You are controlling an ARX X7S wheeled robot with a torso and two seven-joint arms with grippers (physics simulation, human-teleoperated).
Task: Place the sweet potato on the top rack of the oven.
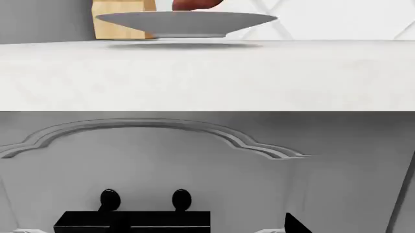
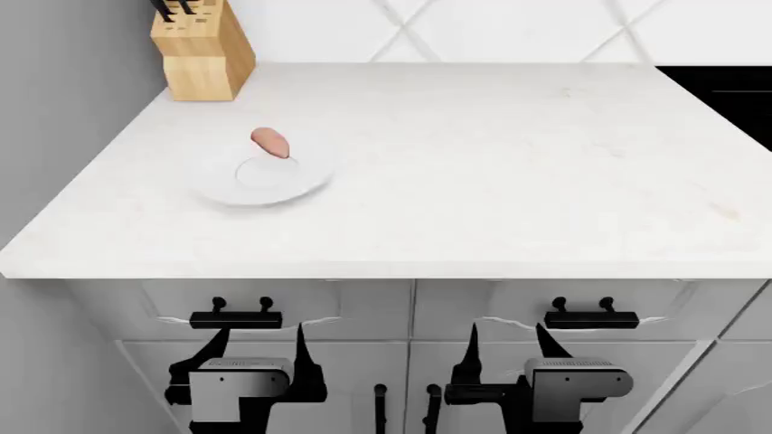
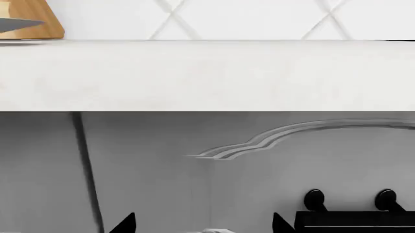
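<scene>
The sweet potato is a small pinkish tuber lying on the far rim of a white plate at the counter's left. In the left wrist view the plate shows edge-on with a sliver of the sweet potato above it. My left gripper and right gripper are both open and empty. They hang below the counter's front edge, facing the grey drawer fronts. The right gripper shows two spread fingertips. Of the left gripper one fingertip shows. The oven's cavity and top rack are out of view.
A wooden knife block stands at the counter's back left, also in the right wrist view. Black drawer handles sit just above the grippers. A black surface lies at the counter's far right. A grey wall bounds the left.
</scene>
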